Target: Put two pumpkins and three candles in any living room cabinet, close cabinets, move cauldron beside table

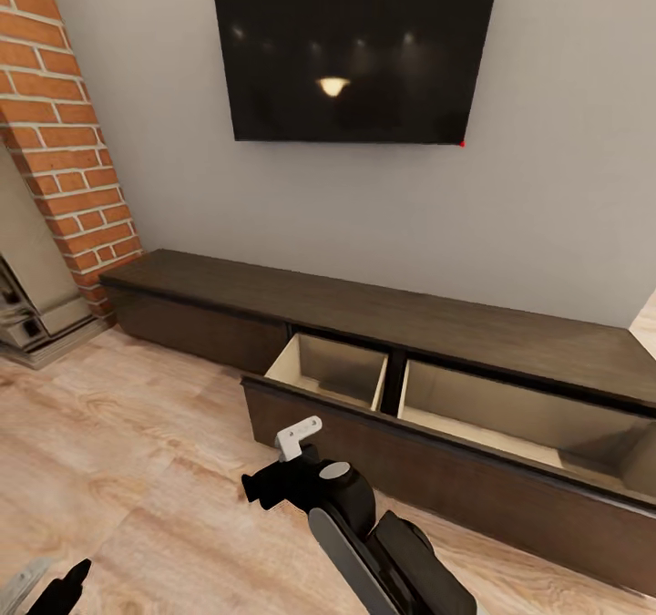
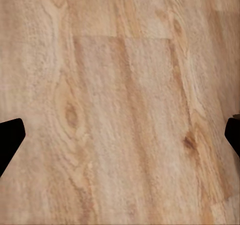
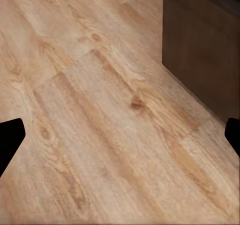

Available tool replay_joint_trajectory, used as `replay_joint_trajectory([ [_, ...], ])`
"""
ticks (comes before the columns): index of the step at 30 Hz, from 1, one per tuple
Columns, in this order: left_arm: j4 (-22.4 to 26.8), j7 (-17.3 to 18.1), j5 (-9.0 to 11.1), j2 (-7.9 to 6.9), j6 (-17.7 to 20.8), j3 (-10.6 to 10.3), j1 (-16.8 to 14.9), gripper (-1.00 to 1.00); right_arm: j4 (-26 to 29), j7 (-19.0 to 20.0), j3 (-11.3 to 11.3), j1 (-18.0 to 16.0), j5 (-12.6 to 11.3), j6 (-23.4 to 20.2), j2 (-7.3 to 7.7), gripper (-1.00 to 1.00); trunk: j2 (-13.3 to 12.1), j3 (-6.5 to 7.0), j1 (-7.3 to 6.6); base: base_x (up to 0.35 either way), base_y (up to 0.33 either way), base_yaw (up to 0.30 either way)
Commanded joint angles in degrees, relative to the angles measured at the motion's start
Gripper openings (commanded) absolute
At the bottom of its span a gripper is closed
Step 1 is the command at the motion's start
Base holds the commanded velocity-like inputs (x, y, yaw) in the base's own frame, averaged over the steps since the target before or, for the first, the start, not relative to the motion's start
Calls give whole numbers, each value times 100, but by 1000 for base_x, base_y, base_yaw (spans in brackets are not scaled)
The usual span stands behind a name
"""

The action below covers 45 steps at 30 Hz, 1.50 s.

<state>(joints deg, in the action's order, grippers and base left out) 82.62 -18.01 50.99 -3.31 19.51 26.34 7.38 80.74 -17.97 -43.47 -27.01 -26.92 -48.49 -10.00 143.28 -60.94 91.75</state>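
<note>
Right arm: your dark forearm rises from the lower edge of the head view and bends at the wrist, ending in the right gripper [image 1: 264, 487], which points down toward the wooden floor [image 1: 137, 469]. In its wrist view the two black fingertips [image 3: 10, 140] sit at opposite edges, spread wide, with bare planks between them and nothing held. Left arm: your left gripper [image 1: 59, 588] shows at the lower left corner of the head view, one dark finger and a pale part beside it, hanging low over the floor. Its wrist view also shows fingertips [image 2: 10, 140] far apart at either edge, wood grain between, nothing pinched. Cabinet [image 1: 364, 305]: long, low, dark brown, its long axis running from beyond your left gripper across and away to the far right, set against the grey wall [image 1: 547, 187]. Its front faces you. A drawer [image 1: 437, 469] stands pulled out just beyond your right gripper, showing two pale compartments side by side, both bare inside; a corner of its dark front [image 3: 200, 50] shows near the gripper in the right wrist view. Television [image 1: 355, 46]: mounted on the wall above the cabinet. Brick column [image 1: 64, 132]: beyond your left gripper, at the cabinet's left end.
</note>
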Motion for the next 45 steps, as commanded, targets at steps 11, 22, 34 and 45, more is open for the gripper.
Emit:
replay_joint_trajectory([
  [11, -2, 12, 16, -10, 0, -68, 0, 100, -812, -90, -14, -331, -25, 351, 0, 100, -322, 211, -182, 0, 0, 295],
  [22, -9, 10, 21, -12, 0, -85, 0, 100, -842, -104, -48, -345, -16, 399, 0, 100, -763, 409, -423, 0, 0, 295],
  [34, -37, 68, 19, -8, 1, -86, 0, 100, -849, -72, -53, -346, -11, 371, 0, 100, -1004, 516, -555, 0, 0, 295],
  [45, -78, 77, 16, -9, 0, -86, 0, 100, -850, -34, -89, -341, -15, 361, 0, 100, -1004, 516, -555, 198, 171, 295],
])
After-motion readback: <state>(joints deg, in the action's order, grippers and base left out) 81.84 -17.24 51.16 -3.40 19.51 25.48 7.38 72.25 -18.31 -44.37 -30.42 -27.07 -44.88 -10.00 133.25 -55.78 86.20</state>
